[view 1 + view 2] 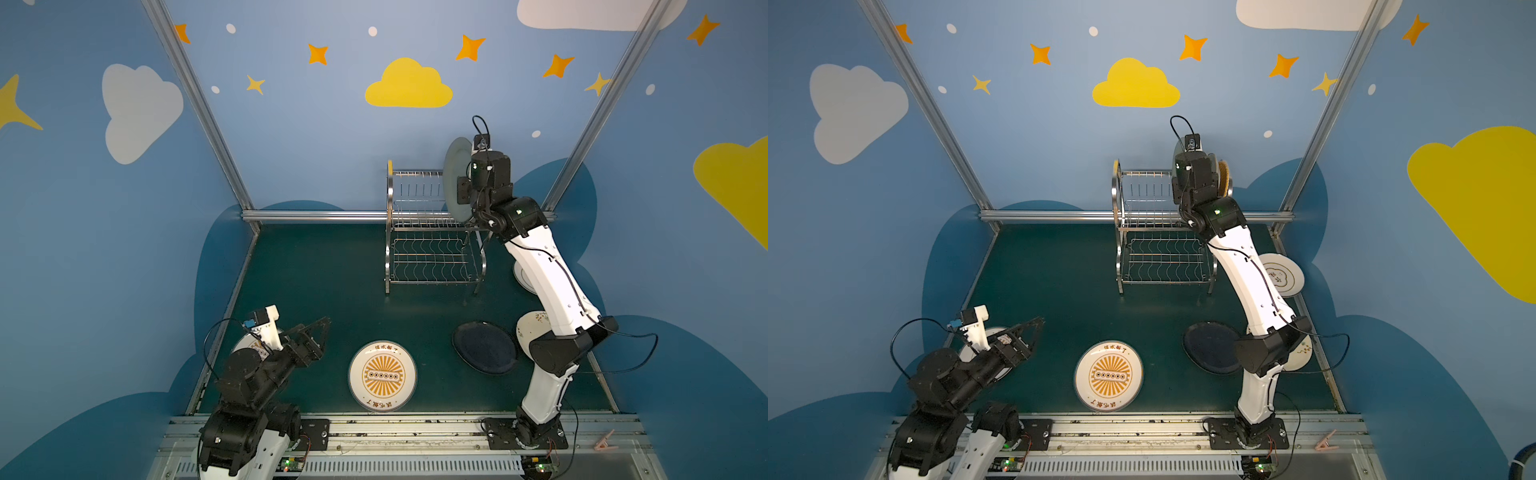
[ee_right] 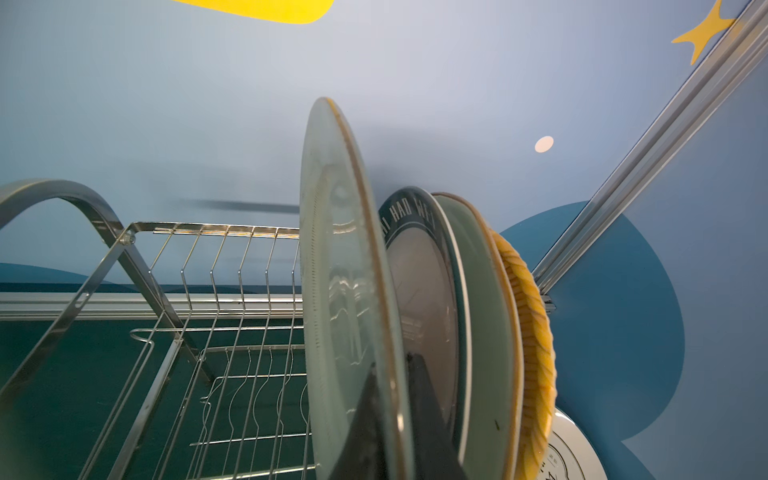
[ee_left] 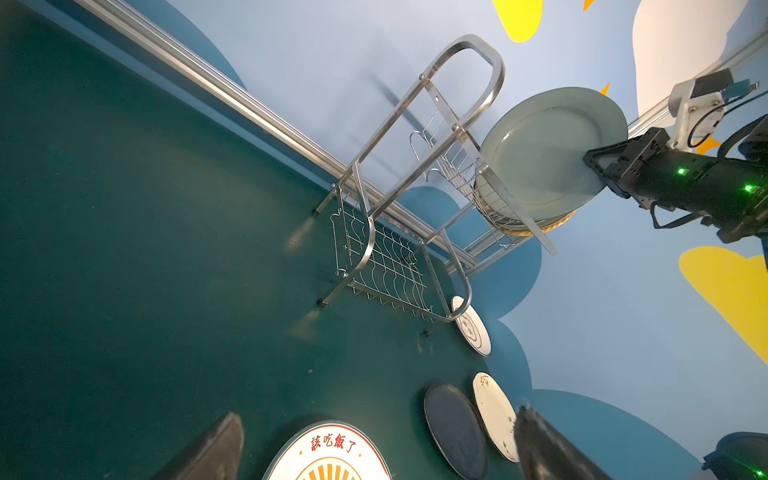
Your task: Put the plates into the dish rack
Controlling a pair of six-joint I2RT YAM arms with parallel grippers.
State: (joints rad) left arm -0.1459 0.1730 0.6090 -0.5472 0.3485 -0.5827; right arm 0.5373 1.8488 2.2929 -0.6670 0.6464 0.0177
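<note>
Left end effector (image 1: 318,332): jaws spread wide, empty, over the front-left corner of the worktop (image 1: 332,270).
Sunburst plate (image 1: 382,376): lay flat by the front edge, midway along.
Dish rack (image 1: 432,232): stood at the back edge.
Grey-green plate (image 1: 455,178): upright at the right end of the rack's upper tier, beside three racked plates (image 2: 478,311).
Right end effector (image 2: 390,374): clamped on the grey-green plate's rim.
Black plate (image 1: 484,347): lay flat near the front-right corner.
</note>
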